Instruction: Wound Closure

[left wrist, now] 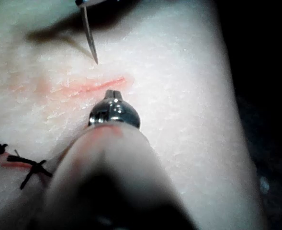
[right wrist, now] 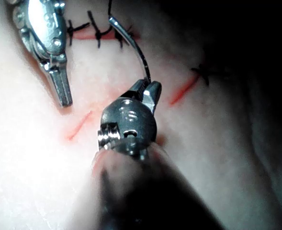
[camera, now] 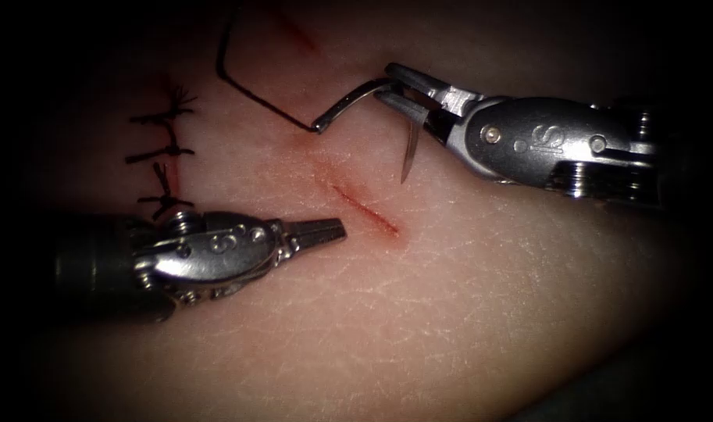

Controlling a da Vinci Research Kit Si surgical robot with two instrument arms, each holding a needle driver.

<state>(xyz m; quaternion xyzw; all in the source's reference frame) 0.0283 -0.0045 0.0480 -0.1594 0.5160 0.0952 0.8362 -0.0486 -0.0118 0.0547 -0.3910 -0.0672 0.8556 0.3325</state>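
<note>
1. Pale tissue (camera: 465,312) lies nearest the camera and spreads across the endoscope view from the lower edge upward, with fine creases on its skin.
2. Right arm's tool (camera: 399,87) reaches in from the right edge of the endoscope view toward the upper middle. Its claw is clenched on the needle (camera: 409,148), gripping it around the middle of the curve. In the right wrist view the same tool (right wrist: 148,91) holds the needle (right wrist: 133,48) the same way.
3. Left arm's tool (camera: 325,231) comes in from the lower left of the endoscope view. Its claw is closed and holds nothing, and its tip sits just to the left of the cut (camera: 368,211). It also shows in the right wrist view (right wrist: 63,88).
4. Free of the tissue, the needle points its sharp tip down, above and to the right of the cut, while its blunt end sits up and to the left. In the left wrist view the tip (left wrist: 92,50) hangs near the tissue beside the cut (left wrist: 95,86).
5. Dark thread (camera: 247,90) runs from the needle's blunt end up toward the top left of the endoscope view.
6. Three dark stitches (camera: 165,148) sit at the left, above the left tool.
7. Faint red fluid (camera: 305,144) stains the tissue in the middle of the frame, above the cut.
</note>
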